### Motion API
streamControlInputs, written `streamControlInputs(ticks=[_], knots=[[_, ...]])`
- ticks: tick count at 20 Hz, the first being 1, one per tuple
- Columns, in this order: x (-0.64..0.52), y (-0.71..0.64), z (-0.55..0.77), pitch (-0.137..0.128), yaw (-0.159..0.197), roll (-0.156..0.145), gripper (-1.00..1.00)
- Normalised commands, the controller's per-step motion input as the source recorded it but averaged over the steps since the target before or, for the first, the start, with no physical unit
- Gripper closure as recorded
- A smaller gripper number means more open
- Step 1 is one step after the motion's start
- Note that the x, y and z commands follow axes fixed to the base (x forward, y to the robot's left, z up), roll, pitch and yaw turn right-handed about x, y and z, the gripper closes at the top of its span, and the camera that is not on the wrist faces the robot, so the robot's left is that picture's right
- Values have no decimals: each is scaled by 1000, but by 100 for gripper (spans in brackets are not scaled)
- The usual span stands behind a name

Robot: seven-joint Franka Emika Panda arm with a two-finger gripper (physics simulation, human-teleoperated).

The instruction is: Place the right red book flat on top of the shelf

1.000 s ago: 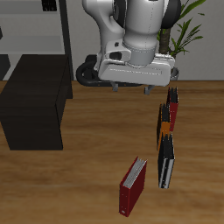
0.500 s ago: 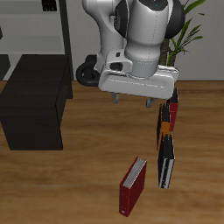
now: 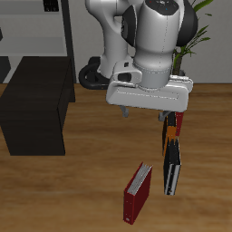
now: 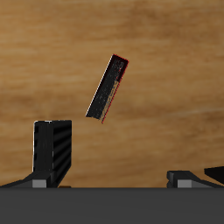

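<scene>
The right red book (image 3: 138, 192) stands on its edge on the wooden table near the front edge, with its white page block up. In the wrist view it (image 4: 108, 87) shows from above as a narrow tilted strip with a red edge. My gripper (image 3: 142, 113) hangs high above the table, farther back than the book and apart from it. Its fingers (image 4: 52, 153) are wide apart and hold nothing. The shelf (image 3: 36, 104) is a low black cabinet with a flat bare top, at the far side of the table from the books.
A row of standing books, black and orange (image 3: 170, 154), runs beside the red book. A slimmer red book (image 3: 179, 115) stands at the row's back end, partly behind my hand. A tall grey rack (image 3: 41, 32) stands behind the shelf and a plant (image 3: 195, 36) stands at the back.
My hand has come down and moved forward, toward the row of books. The fingers stay apart and the books have not moved.
</scene>
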Motion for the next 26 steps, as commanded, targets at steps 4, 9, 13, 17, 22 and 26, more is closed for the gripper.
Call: streamControlInputs(ticks=[4,9,13,17,22,26], knots=[[210,-6,146,-39,-22,5,-100],[266,-48,136,-120,11,-31,-100],[334,5,-130,-43,-25,19,-100],[233,88,-297,13,-20,21,-100],[91,63,-214,5,-19,14,-100],[120,5,-297,-14,-23,7,-100]])
